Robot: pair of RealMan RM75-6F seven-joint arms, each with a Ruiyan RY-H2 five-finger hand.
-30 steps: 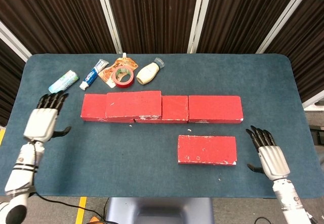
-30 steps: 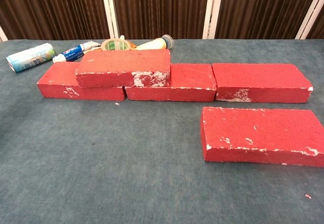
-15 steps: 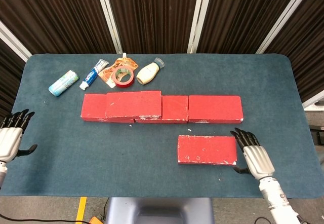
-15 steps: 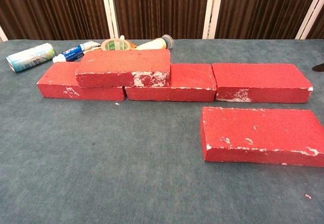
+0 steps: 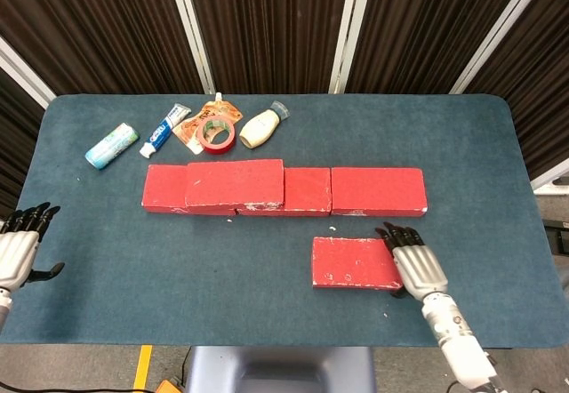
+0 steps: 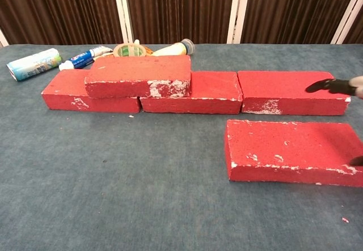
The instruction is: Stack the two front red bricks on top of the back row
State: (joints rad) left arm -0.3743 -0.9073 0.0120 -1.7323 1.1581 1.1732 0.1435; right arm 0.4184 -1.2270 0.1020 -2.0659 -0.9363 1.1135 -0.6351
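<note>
**Q:** Red bricks — where does each one lie?

**A:** One front brick (image 5: 356, 263) lies flat and alone on the blue counter (image 5: 267, 313), towards the right, just in front of the back row and apart from it. The back row (image 5: 378, 191) runs left to right in a line of red bricks set end to end. A stacked brick (image 5: 234, 182) sits on top of the row's left part, bridging two bricks below.

**Q:** What are the robot hands doing?

**A:** The right robot hand (image 5: 411, 258) lies over the right end of the front brick with its dark fingers stretched out flat and apart; the head view does not show whether it touches the brick, and nothing is clasped in it. In the chest view only its dark fingertips (image 6: 332, 85) enter from the right edge, above the brick. The left robot hand (image 5: 20, 249) is at the far left edge of the counter, well apart from every brick — fingers extended and spread, holding nothing.

**Q:** What else is on the counter?

**A:** Behind the row, at the back left: a pale green tube (image 5: 111, 143), a blue-and-white toothpaste tube (image 5: 165, 129), an orange pouch (image 5: 197, 124), a red tape roll (image 5: 215, 135) and a small cream bottle (image 5: 260, 127) lying on its side.
</note>
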